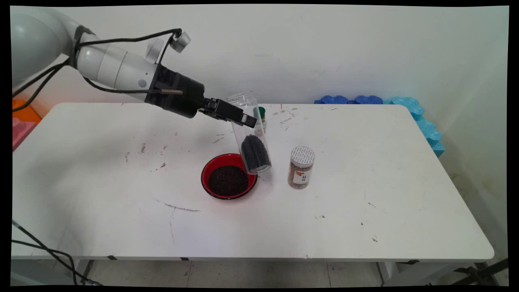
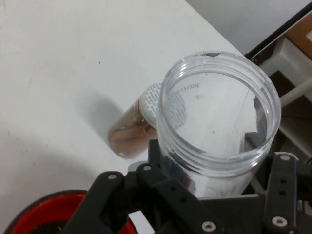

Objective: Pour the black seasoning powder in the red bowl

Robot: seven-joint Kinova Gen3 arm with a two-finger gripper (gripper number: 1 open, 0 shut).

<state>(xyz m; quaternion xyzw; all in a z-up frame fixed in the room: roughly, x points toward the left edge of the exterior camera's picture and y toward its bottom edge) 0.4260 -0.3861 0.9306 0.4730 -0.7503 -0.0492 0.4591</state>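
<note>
A white arm (image 1: 117, 69) reaches in from the upper left, sloping down to the right above a white worktop (image 1: 101, 202), black cables looped along it. Its black claw (image 1: 248, 120) is clamped on a clear jar (image 1: 250, 134), gripping it about the upper part. The jar hangs tilted, open mouth up and away, base lowest, with a clump of dark grains (image 1: 255, 153) settled at the bottom end. In the hand view the jar's (image 2: 219, 117) open rim fills the middle, held between the black linkage of the claw (image 2: 214, 195).

Below the claw and slightly to its left, a red bowl (image 1: 211, 170) of dark grains sits on the worktop; the jar's base hangs just over the bowl's right rim. Right of the jar, near but apart, stands a small upright bottle (image 1: 301, 167) with a patterned white cap and brown contents. Just behind the claw, a small green-topped thing (image 1: 262, 113) shows past the jar, mostly hidden. Far right, blue foam (image 1: 417, 113) lines the worktop's back corner against the wall.
</note>
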